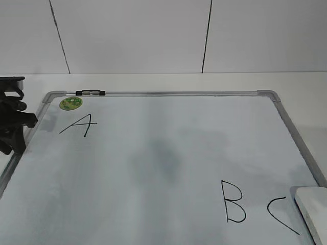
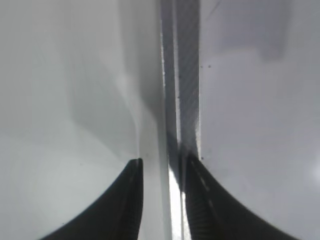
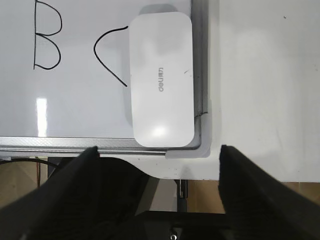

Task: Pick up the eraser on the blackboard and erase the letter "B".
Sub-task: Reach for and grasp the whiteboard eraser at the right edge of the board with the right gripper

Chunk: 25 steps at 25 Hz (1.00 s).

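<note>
Eraser (image 3: 161,79) lies in the board's (image 3: 75,107) corner beside "B" (image 3: 47,35). My right end effector (image 3: 156,165) hangs wide open and empty. My left end effector (image 2: 162,172) sits partly open, empty, at the frame.

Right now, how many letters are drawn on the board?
3. The "A" is near the far left corner, the "B" at near right, and the "C"-like curve just right of it, beside the eraser.

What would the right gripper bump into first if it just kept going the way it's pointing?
Probably the eraser: it lies between the open right gripper's fingers, at the blackboard's corner. Depth is hard to judge.
</note>
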Tool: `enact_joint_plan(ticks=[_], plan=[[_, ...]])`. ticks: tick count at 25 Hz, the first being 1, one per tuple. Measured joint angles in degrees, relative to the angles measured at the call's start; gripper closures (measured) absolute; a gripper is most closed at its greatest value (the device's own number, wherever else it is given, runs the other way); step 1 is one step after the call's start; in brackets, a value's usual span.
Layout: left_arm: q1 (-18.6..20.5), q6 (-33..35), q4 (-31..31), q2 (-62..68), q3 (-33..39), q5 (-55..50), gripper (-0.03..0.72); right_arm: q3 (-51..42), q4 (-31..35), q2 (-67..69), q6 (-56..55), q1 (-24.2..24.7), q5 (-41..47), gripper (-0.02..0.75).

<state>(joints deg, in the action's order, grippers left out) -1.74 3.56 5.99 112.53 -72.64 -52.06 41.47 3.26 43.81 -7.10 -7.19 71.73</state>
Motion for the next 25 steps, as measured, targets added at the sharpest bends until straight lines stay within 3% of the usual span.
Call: enact_joint_plan(ticks=[9, 17, 21, 25], plan=[[0.0, -0.1, 0.9, 0.1, 0.0, -0.3, 0.658, 0.0, 0.0, 0.0, 0.0, 0.0, 0.0, 0.167], [0.0, -0.6, 1.2, 0.1, 0.0, -0.3, 0.669, 0.0, 0.9, 3.6, -0.2, 0.0, 0.0, 0.16], [0.0, -0.6, 1.2, 0.1, 0.0, -0.3, 0.669, 0.0, 2.0, 9.6, -0.5, 0.0, -0.1, 0.088], [0.0, -0.6, 1.2, 0.1, 0.0, -0.3, 0.669, 0.0, 2.2, 15.3, -0.5, 0.0, -0.7, 0.073]])
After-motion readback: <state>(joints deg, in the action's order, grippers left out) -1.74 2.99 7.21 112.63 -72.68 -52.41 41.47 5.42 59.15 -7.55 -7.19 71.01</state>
